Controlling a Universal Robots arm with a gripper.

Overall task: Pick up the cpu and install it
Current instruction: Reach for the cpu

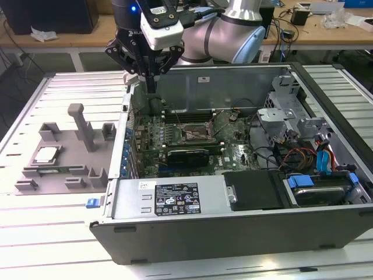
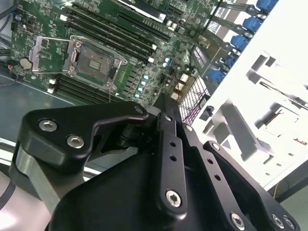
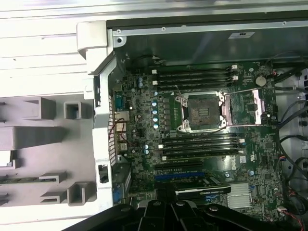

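Closest to me in the exterior view is the open computer case (image 1: 233,227). It lies on its side on the slatted surface (image 1: 52,239) so that the motherboard (image 1: 175,140) faces up, which I take to be for a straight approach from above. In the middle of the board the socket (image 1: 197,135) is bare, with its retaining frame swung off to one side, so I judge it ready to receive the chip.

On the exterior view's left, just beside the case, a grey holder (image 1: 70,175) sits on the surface. The cpu (image 1: 46,154) lies flat in one of its recesses, silver top up, presumably nested there so it waits at a known spot. It is untouched.

Farthest back, the end effector (image 1: 150,87) hangs over the case's far corner. Its fingers look pinched together on nothing, well apart from the cpu and above the board.
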